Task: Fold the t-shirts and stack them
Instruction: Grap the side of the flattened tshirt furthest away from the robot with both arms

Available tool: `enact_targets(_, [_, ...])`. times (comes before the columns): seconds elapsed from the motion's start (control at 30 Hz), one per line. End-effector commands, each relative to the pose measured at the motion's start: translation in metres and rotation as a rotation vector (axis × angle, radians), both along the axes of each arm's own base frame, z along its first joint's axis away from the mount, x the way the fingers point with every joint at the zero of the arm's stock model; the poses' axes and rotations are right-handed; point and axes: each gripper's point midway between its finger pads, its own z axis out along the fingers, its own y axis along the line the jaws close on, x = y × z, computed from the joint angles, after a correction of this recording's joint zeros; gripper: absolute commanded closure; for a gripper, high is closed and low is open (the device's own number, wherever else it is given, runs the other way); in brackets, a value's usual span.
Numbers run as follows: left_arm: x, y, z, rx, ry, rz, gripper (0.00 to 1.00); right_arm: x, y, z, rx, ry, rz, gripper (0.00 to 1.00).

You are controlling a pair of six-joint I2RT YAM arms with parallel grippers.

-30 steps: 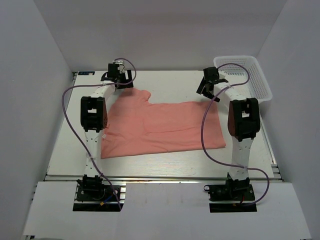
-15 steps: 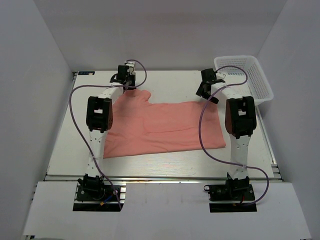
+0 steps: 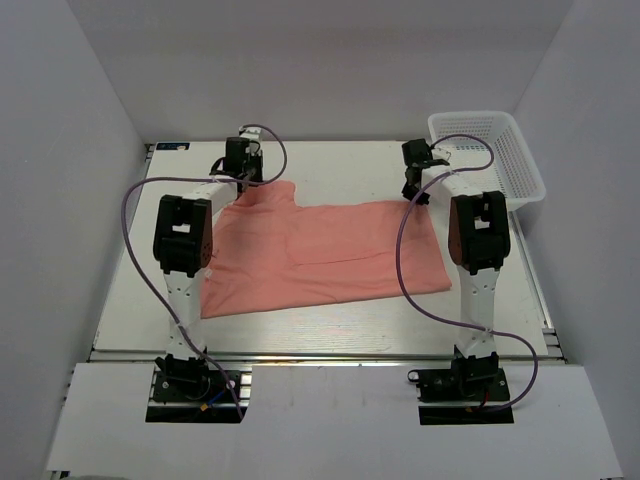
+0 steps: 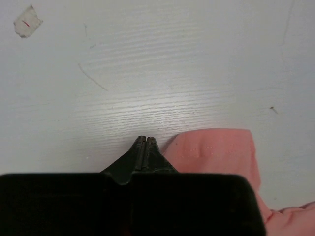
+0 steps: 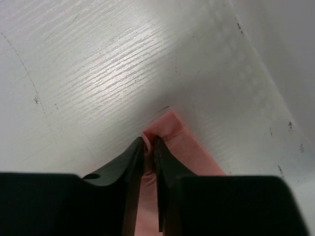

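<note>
- Nearest, the left arm (image 3: 183, 240) and the right arm (image 3: 478, 235) rise from the front edge of the desk (image 3: 330, 318) and reach away over it, one on each side
- Between them a salmon-pink t-shirt (image 3: 325, 255) lies spread flat on the desk, its near edge running from beside the left arm across to the right arm; one short sleeve sticks out at the far left corner
- Farther on, the left fingers (image 4: 146, 143) are pressed tight together, tips moving a little above the bare white wood just beside the hemmed edge of that sleeve; the pink cloth touches the side of one finger, but whether any of it is pinched I cannot tell
- On the other side, the right fingers (image 5: 139, 149) are drawn in on the far right corner of the t-shirt: a strip of pink cloth runs up the narrow gap between them and its tip pokes out just past the fingertips
- Beyond the left fingers a small scrap of tape (image 4: 27, 21) with a red mark sticks to the desk
- Farthest off, a white mesh basket (image 3: 530, 175) stands at the far right corner, near the right arm's wrist
</note>
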Motion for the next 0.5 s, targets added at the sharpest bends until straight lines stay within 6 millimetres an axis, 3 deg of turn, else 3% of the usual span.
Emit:
enact_targets(0.0, [0.004, -0.008, 0.09, -0.058, -0.19, -0.037, 1.0, -0.002, 0.0, 0.002, 0.0, 0.011, -0.002, 0.82])
enact_targets(0.03, [0.002, -0.009, 0.096, -0.064, -0.204, -0.045, 1.0, 0.0, 0.001, 0.012, 0.002, -0.01, -0.002, 0.85])
enact_targets(0.1, [-0.009, -0.008, 0.107, -0.076, -0.217, -0.04, 1.0, -0.003, -0.002, 0.02, -0.013, -0.02, -0.004, 1.0])
enact_targets(0.2, [-0.029, -0.004, 0.124, -0.08, -0.244, -0.041, 1.0, -0.01, -0.008, 0.036, -0.03, -0.044, -0.012, 1.0])
enact_targets(0.23, [-0.036, -0.004, 0.129, -0.091, -0.253, -0.036, 1.0, -0.017, -0.008, 0.03, -0.038, -0.026, -0.008, 1.0])
enact_targets(0.27, [-0.045, -0.007, 0.133, -0.094, -0.261, -0.045, 1.0, -0.02, -0.008, 0.043, -0.035, -0.047, -0.008, 1.0])
enact_targets(0.3, [-0.058, -0.003, 0.121, -0.085, -0.235, -0.037, 1.0, -0.02, -0.009, 0.046, -0.042, -0.052, 0.007, 1.0])
enact_targets(0.33, [-0.068, 0.0, 0.144, -0.09, -0.284, -0.029, 1.0, -0.028, -0.008, 0.038, -0.047, -0.038, 0.014, 1.0])
enact_targets(0.37, [-0.078, -0.004, 0.146, -0.091, -0.284, -0.04, 1.0, -0.028, -0.008, 0.055, -0.04, -0.074, 0.019, 1.0])
enact_targets(0.4, [-0.091, 0.001, 0.133, -0.082, -0.255, -0.031, 1.0, -0.03, -0.007, 0.055, -0.044, -0.076, 0.033, 1.0])
enact_targets(0.47, [-0.117, 0.001, 0.133, -0.09, -0.248, -0.036, 1.0, -0.039, -0.003, 0.055, -0.032, -0.076, 0.063, 1.0])
